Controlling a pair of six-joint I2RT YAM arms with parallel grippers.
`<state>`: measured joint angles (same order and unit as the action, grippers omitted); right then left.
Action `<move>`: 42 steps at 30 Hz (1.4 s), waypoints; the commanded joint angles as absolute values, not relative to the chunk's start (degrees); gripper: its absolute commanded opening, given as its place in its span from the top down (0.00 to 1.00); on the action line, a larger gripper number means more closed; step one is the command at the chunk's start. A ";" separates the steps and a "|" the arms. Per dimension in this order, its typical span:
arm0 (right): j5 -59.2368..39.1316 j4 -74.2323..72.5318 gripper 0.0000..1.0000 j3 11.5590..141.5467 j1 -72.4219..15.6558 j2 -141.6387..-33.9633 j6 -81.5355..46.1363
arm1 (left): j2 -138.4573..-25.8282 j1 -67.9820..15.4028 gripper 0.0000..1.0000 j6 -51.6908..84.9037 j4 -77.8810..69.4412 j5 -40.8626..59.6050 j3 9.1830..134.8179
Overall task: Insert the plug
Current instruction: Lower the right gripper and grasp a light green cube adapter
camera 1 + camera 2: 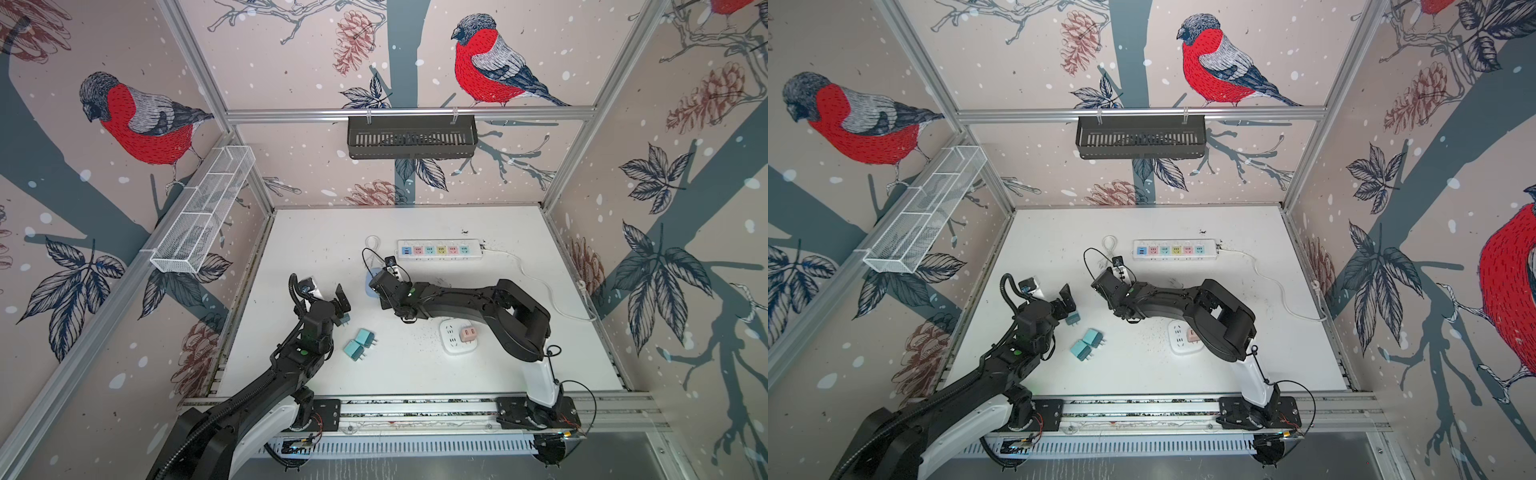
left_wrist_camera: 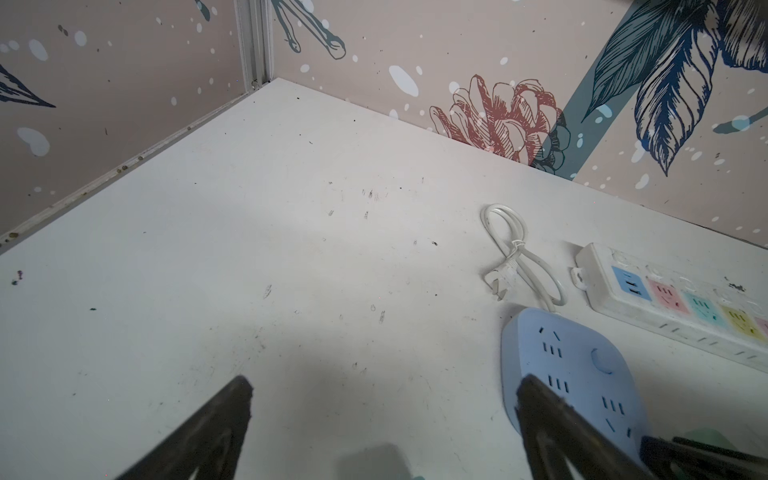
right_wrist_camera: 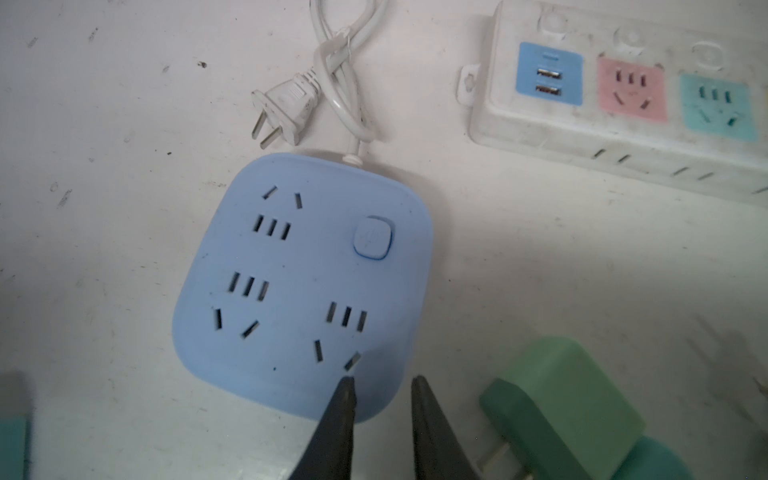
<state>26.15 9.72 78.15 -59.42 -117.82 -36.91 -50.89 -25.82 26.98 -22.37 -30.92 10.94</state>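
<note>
A blue square power strip [image 3: 299,282] lies flat on the white table, its sockets facing up and its white cord looped behind it. My right gripper [image 3: 380,380] is slightly open with nothing between its fingers, tips just over the strip's near corner. A green plug [image 3: 569,399] lies on its side close beside that gripper, untouched. My left gripper [image 2: 384,382] is open wide above bare table, left of the blue strip [image 2: 582,374]. In both top views two teal plugs [image 1: 358,343] [image 1: 1085,343] lie loose, and a third [image 1: 345,321] sits by the left gripper.
A long white power strip [image 1: 440,250] with coloured sockets lies at the back, its cord running to the right wall. A white round socket block [image 1: 451,340] carrying a pink adapter [image 1: 468,334] sits under the right arm. Walls enclose the table on three sides.
</note>
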 commanded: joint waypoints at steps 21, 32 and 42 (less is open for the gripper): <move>29.90 9.37 0.70 63.39 -66.91 -104.14 -39.92 | -51.33 -25.75 0.02 27.59 -23.22 -30.58 11.25; 28.76 4.59 0.48 53.40 -67.87 -92.78 -32.64 | -51.39 -25.72 0.01 27.37 -23.29 -30.20 11.26; 19.15 -0.87 0.41 45.43 -63.87 -87.21 -27.44 | -51.96 -25.68 0.02 27.10 -23.53 -29.63 11.48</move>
<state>22.72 1.93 46.39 -64.73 -88.07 -29.61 -51.79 -25.82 26.94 -22.37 -29.78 11.00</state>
